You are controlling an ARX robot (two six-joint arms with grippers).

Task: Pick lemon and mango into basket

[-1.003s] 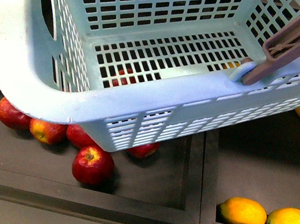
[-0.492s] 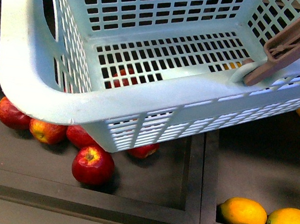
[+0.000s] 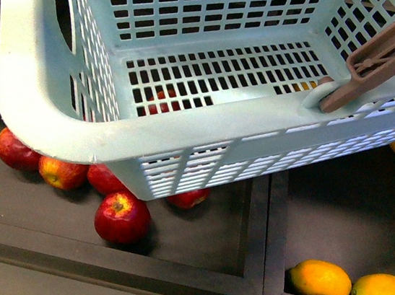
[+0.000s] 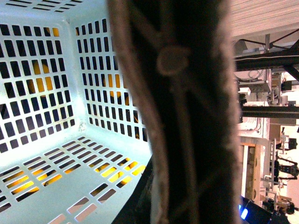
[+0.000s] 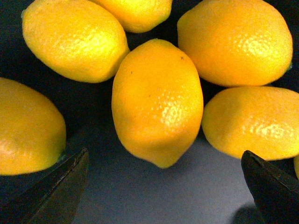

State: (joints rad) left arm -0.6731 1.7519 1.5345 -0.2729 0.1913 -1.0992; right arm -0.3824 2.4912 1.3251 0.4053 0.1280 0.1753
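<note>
While left gripper's state is hidden, right gripper (image 5: 163, 157) hangs spread above a lemon (image 5: 157, 100)

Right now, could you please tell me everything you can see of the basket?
The basket is pale teal plastic, with slotted grid walls and base and a thick smooth rim. A brown ribbed handle slants up from the near rim's right end. The basket is tilted over a dark tray, and nothing shows inside it. Red apples lie under its near corner and show through the base; whether they touch it is unclear.
</note>
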